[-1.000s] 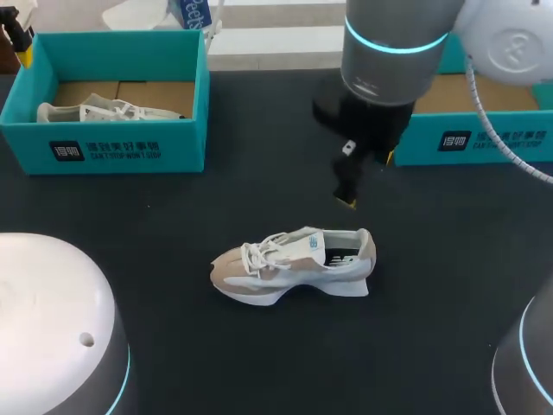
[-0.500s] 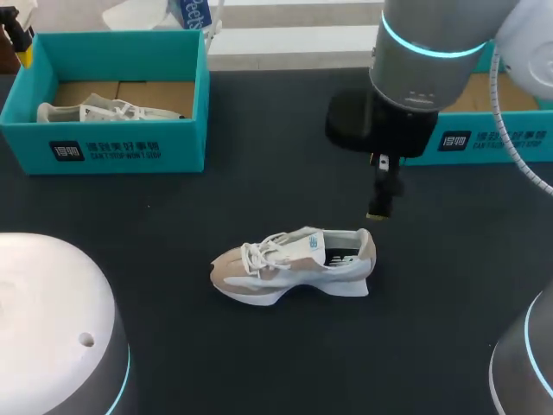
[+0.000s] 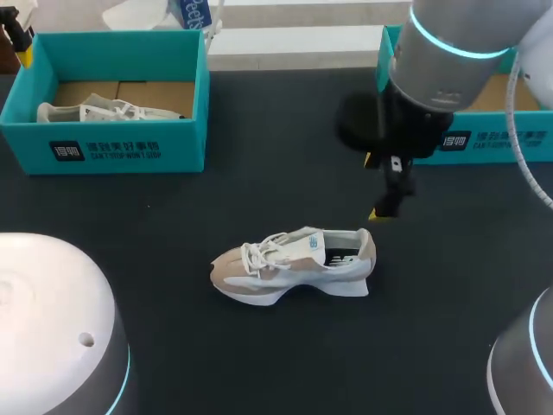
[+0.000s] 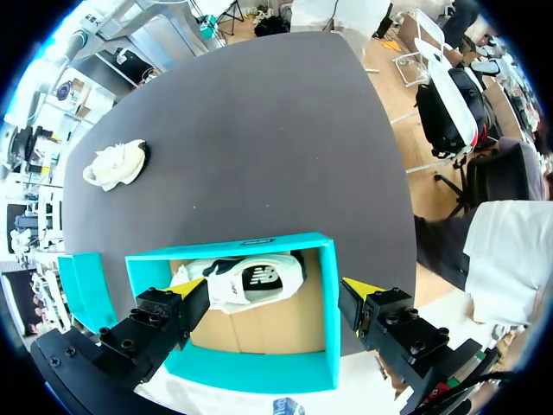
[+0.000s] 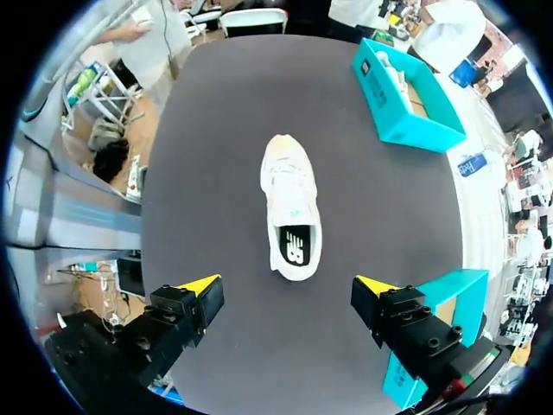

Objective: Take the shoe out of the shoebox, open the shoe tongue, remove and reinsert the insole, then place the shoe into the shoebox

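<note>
A beige and white shoe (image 3: pixel 294 264) lies on its sole mid-table, toe pointing left, its black insole visible in the opening. My right gripper (image 3: pixel 384 194) hangs open high above and to the right of the heel, holding nothing. In the right wrist view the shoe (image 5: pixel 289 203) lies ahead of the open gripper (image 5: pixel 288 285), heel nearest. A teal shoebox (image 3: pixel 130 147) at the back left holds a second shoe (image 3: pixel 104 111). My left gripper (image 4: pixel 276 290) stands open high above that shoebox (image 4: pixel 251 372) and the shoe in it (image 4: pixel 246 281).
A second teal shoebox (image 3: pixel 492 138) stands at the back right, partly hidden by my right arm; it also shows beside the right finger (image 5: pixel 432 303). My left arm's white housing (image 3: pixel 52 328) fills the front left corner.
My right arm has moved to the right and slightly nearer, from behind the shoe's middle to beside its heel. The shoe and the left arm stayed put.
</note>
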`<state>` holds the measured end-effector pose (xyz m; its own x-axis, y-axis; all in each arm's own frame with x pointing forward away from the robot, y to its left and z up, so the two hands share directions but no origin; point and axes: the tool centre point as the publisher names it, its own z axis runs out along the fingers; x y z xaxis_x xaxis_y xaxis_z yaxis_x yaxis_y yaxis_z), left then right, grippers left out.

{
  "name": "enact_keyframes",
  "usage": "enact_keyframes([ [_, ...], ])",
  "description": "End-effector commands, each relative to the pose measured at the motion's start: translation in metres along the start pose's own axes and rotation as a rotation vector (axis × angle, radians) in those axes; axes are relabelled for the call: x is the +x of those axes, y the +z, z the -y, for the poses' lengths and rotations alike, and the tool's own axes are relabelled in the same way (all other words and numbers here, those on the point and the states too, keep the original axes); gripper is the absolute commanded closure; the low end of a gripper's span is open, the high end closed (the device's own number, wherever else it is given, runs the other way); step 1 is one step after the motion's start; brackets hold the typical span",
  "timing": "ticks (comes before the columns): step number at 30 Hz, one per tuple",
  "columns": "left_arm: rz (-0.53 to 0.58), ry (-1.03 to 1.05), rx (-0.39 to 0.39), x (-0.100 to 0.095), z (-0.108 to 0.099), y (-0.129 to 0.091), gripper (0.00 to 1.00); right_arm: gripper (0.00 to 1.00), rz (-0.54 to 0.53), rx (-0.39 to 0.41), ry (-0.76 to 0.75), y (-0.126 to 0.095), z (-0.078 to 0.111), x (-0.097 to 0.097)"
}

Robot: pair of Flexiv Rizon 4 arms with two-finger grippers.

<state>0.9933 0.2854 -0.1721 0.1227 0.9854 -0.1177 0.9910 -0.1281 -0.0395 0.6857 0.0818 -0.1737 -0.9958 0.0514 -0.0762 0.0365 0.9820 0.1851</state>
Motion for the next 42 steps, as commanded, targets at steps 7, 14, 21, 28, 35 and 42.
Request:
enact_keyframes([
  [7, -0.003, 0.000, -0.001, 0.000, 0.001, 0.000, 0.00, 0.00, -0.039, -0.375, -0.015, 0.033, 0.059, 0.013],
  [14, -0.003, 0.000, -0.001, 0.000, 0.001, 0.000, 0.00, 0.00, 0.026, -0.527, 0.043, 0.053, 0.088, 0.015],
  [21, -0.003, 0.000, -0.001, 0.000, 0.001, 0.000, 0.00, 0.00, 0.054, -0.621, -0.014, 0.071, 0.099, 0.010],
  [28, -0.003, 0.000, -0.001, 0.000, 0.001, 0.000, 0.00, 0.00, 0.084, -0.706, -0.049, 0.088, 0.107, 0.001],
  [35, -0.003, 0.000, -0.001, 0.000, 0.001, 0.000, 0.00, 0.00, 0.019, -0.693, -0.076, 0.103, 0.108, -0.004],
  [42, -0.003, 0.000, -0.001, 0.000, 0.001, 0.000, 0.00, 0.00, 0.019, -0.693, -0.076, 0.103, 0.108, -0.004],
])
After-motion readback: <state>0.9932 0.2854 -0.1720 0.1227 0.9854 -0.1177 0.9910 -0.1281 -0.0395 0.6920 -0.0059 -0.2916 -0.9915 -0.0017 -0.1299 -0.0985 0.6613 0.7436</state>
